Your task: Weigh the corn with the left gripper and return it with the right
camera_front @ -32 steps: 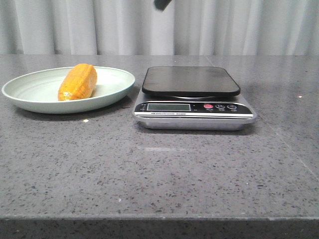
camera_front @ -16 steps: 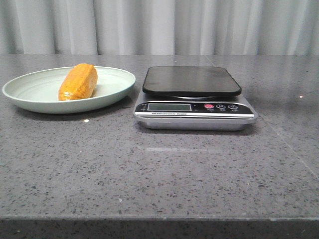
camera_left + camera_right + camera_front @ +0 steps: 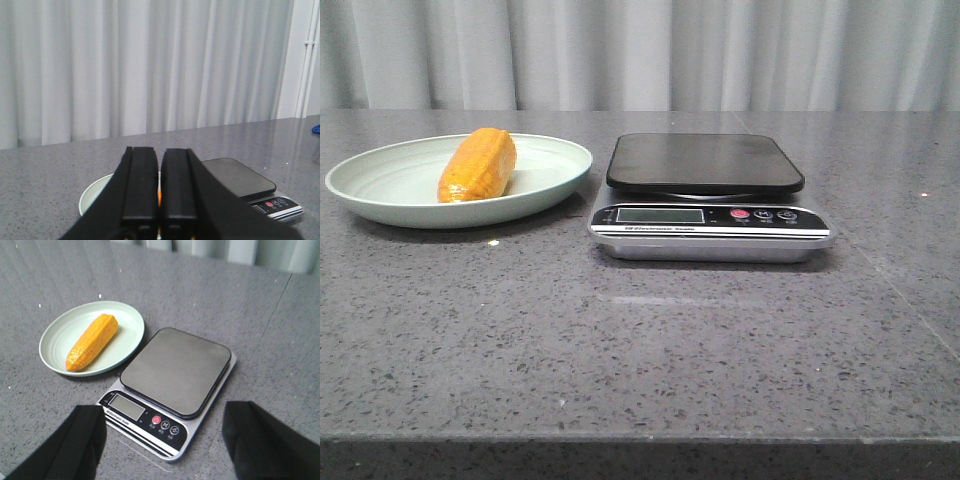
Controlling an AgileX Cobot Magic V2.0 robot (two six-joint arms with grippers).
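On left plate (image 3: 380,190), corn (image 3: 477,165) already weighed; left gripper (image 3: 159,200) clenched empty, right gripper (image 3: 165,440) released; next, nothing more.

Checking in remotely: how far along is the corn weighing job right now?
Judging by what lies where, either nothing is done or everything is. The corn lies on the pale green plate, and the scale platform is bare. Nothing is in hand: the left gripper is shut and empty, the right gripper is open above the scale. The frames alone cannot tell which.
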